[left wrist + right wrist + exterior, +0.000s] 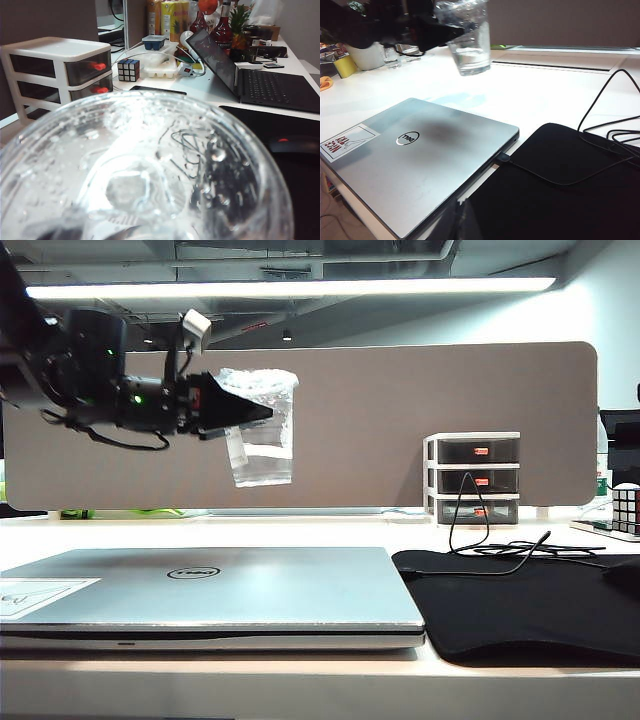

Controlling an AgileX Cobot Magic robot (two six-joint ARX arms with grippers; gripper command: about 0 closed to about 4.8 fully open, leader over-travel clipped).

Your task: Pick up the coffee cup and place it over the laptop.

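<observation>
- I hold the coffee cup (262,428) clamped near its rim in my left gripper (243,412), upright, so it clears the laptop (210,595) well below.
- My right gripper is shut and empty.

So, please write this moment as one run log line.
left gripper: holds cup in air | laptop: closed, bare | right gripper: shut, empty
</observation>
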